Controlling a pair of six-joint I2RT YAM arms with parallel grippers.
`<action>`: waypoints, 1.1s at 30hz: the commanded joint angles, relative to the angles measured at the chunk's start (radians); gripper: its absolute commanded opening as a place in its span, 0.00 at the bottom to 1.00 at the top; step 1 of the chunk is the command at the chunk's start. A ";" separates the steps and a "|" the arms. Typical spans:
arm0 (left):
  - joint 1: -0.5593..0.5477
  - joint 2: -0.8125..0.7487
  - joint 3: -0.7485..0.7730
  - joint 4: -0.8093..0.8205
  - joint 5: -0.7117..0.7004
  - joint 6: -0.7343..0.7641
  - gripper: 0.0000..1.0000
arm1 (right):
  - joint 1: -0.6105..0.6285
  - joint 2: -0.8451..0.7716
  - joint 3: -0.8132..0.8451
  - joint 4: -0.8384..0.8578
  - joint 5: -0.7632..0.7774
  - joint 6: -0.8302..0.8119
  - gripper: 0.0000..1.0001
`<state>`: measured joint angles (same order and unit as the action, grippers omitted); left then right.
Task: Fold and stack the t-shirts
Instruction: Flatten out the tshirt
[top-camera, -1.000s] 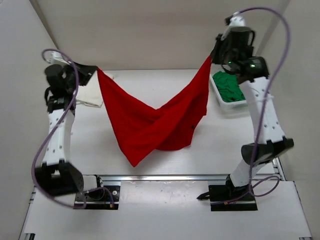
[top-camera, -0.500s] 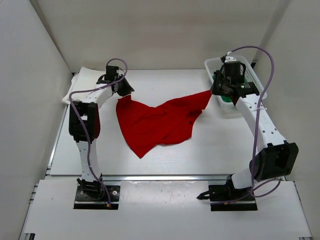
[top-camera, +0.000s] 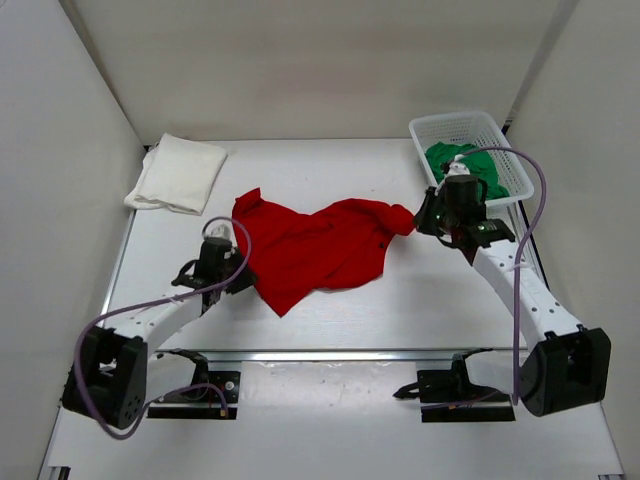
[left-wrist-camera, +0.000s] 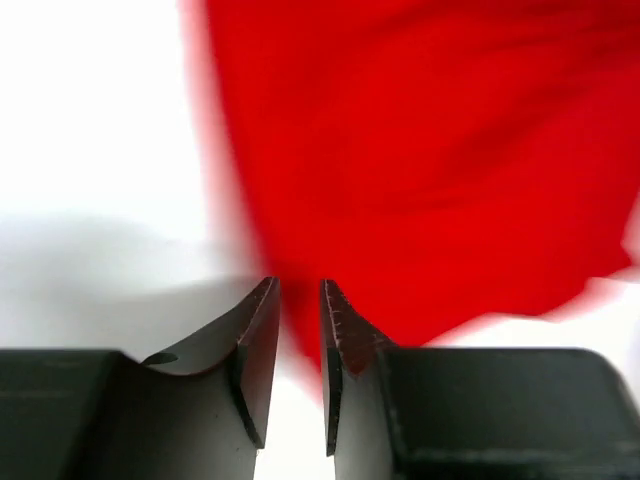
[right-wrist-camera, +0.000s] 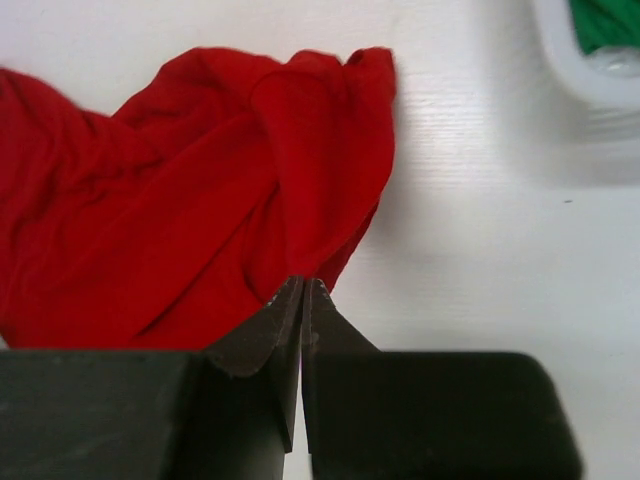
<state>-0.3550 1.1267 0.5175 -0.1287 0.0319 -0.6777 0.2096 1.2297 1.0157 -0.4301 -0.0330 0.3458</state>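
The red t-shirt (top-camera: 310, 250) lies crumpled and spread out on the middle of the table. It also shows in the left wrist view (left-wrist-camera: 430, 150) and the right wrist view (right-wrist-camera: 180, 200). My left gripper (top-camera: 238, 278) is low at the shirt's near left edge, its jaws (left-wrist-camera: 298, 285) a little apart with nothing between them. My right gripper (top-camera: 420, 222) is at the shirt's right corner, its jaws (right-wrist-camera: 303, 283) shut, with the cloth's edge held between the tips. The white t-shirt (top-camera: 178, 172) lies folded at the back left. The green t-shirt (top-camera: 470, 165) is in the basket.
The white mesh basket (top-camera: 460, 122) stands at the back right, just behind my right arm, and its rim shows in the right wrist view (right-wrist-camera: 580, 80). White walls close in the table on three sides.
Both arms have come down from holding the red shirt up by its corners. The shirt now lies on the table, its right corner still held in my right gripper. My left arm has swung from the back to the shirt's near left edge.
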 joint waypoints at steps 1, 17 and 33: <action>0.085 0.007 -0.082 0.017 0.015 -0.016 0.33 | 0.033 -0.071 -0.044 0.100 -0.021 0.038 0.00; 0.116 0.623 0.522 0.026 -0.030 -0.054 0.04 | 0.292 -0.349 -0.356 0.018 0.108 0.163 0.00; 0.200 0.323 0.063 0.224 0.019 -0.140 0.36 | 0.227 -0.354 -0.460 0.086 -0.004 0.134 0.00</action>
<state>-0.1646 1.4570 0.6250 0.0055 0.0246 -0.7769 0.4137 0.8665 0.5316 -0.4053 -0.0208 0.4931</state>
